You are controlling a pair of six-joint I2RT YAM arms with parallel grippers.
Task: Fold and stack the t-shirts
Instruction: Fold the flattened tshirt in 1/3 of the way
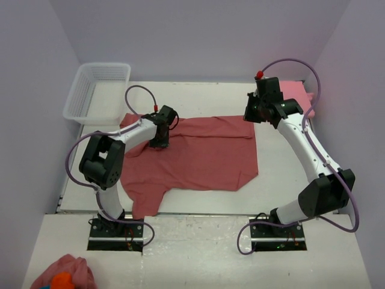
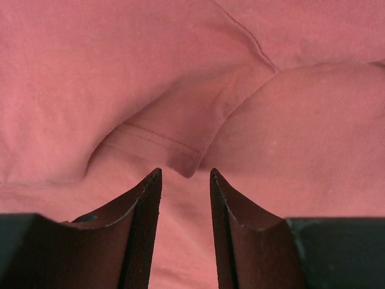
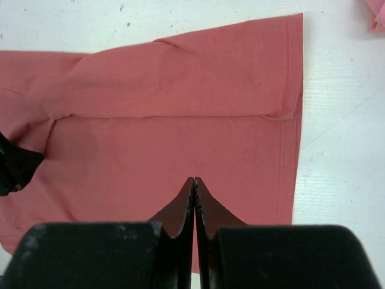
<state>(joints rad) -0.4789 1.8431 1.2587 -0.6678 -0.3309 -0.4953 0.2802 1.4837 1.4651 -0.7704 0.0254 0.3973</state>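
Dusty-red cotton is lying spread across the middle of the table [image 1: 277,180]: one t-shirt [image 1: 204,156], lying flat for the most part, with its far edge doubled over toward the near side and one sleeve trailing toward the left arm's base. A second, paler pink t-shirt [image 1: 295,93] is sitting at the far right corner, already looking folded.

The left gripper [image 2: 185,173] is hovering low over the red shirt's left shoulder. Its jaws are standing partly apart with nothing between them, and a turned-back sleeve hem [image 2: 159,139] is lying just beyond the fingertips. The right gripper [image 3: 194,179] is hanging above the shirt's right side, closed tight and holding nothing.

By my reading, the folding is only getting under way; one long fold is in place and the sleeve is waiting to be tucked. The next move is probably calling for the left jaws to reach the hem, pinch one layer and carry it inward, while the right gripper is needing to open before it can help.

A white basket [image 1: 81,90] is standing at the far left, and a small pink cloth lump [image 1: 63,274] is lying off the table, near the left base.
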